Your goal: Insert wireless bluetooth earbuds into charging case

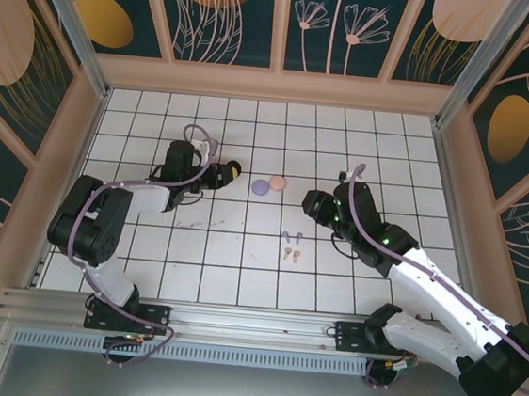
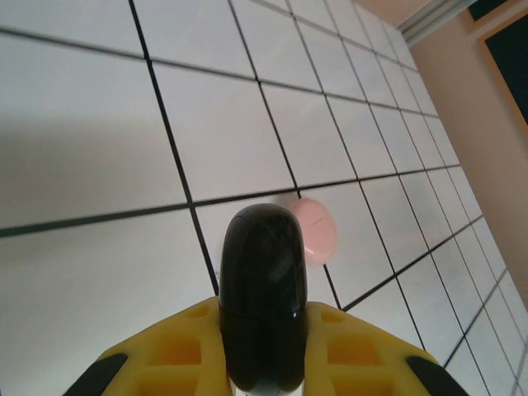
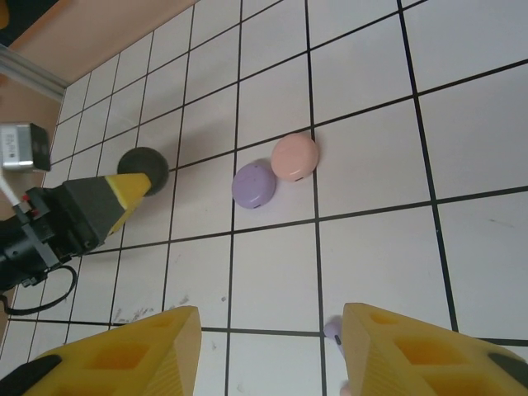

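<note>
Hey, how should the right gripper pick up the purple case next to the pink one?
Probably from straight above: the purple case lies flat, a low rounded pebble. Close the right gripper across the two edges clear of the pink case, which sits close at its far right.

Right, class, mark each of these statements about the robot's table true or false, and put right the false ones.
1. The left tool grips a black case. True.
2. The lavender case and the pink case lie at opposite ends of the table. False: they lie side by side near the middle.
3. The right tool is open and holds nothing. True.
4. The earbuds sit inside a case. False: they lie loose on the tiled table, nearer the arm bases than the cases.
</note>
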Controlling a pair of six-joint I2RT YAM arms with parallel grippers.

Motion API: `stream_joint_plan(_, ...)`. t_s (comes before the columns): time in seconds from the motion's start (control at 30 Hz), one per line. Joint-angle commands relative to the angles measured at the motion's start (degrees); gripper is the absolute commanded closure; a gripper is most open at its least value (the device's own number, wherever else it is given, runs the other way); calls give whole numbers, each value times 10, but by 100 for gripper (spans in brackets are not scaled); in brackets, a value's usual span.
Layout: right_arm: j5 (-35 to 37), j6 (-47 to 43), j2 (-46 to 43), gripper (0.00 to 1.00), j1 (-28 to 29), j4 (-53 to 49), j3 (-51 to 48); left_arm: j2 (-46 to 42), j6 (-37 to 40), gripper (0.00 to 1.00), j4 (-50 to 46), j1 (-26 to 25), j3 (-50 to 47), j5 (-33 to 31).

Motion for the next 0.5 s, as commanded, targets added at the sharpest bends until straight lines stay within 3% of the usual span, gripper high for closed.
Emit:
stream_joint_plan(0.0,17,1,-8,51,4,16,-3,37,-3,100,-72,7,51,72)
stream_joint_plan(0.47,23,-6,-12,49,8,4,8,126,29,98,-159,37,138,55)
